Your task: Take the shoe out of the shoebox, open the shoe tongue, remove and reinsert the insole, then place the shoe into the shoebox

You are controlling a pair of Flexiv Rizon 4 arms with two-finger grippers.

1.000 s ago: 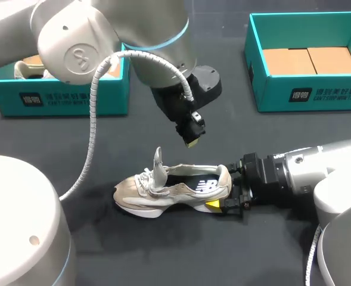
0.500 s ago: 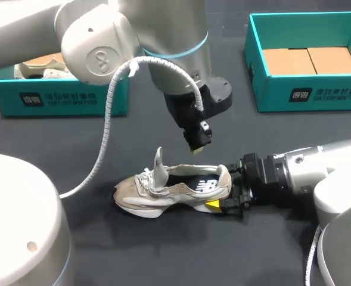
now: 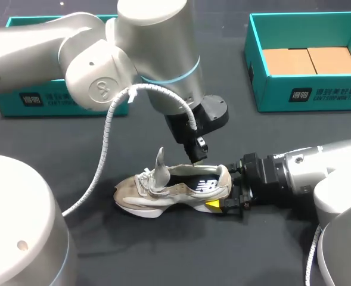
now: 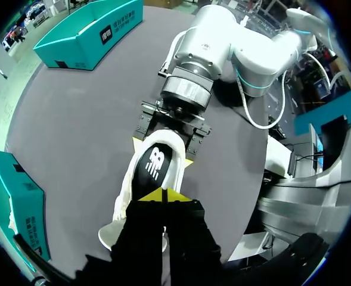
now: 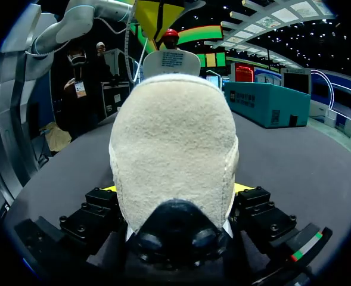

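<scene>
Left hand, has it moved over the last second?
Yes. The left hand has come down and slightly to the right in the head view, toward the shoe, which has not shifted. Its tips now sit just above the heel opening.

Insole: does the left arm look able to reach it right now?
Probably yes. The left gripper hangs just above the exposed insole, the tongue stands up clear of it, and the right gripper holds the shoe steady.

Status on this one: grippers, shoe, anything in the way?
Right gripper shut on shoe heel. Left gripper shut, over insole. Shoe on table, tongue up, insole in. Nothing blocking.
</scene>
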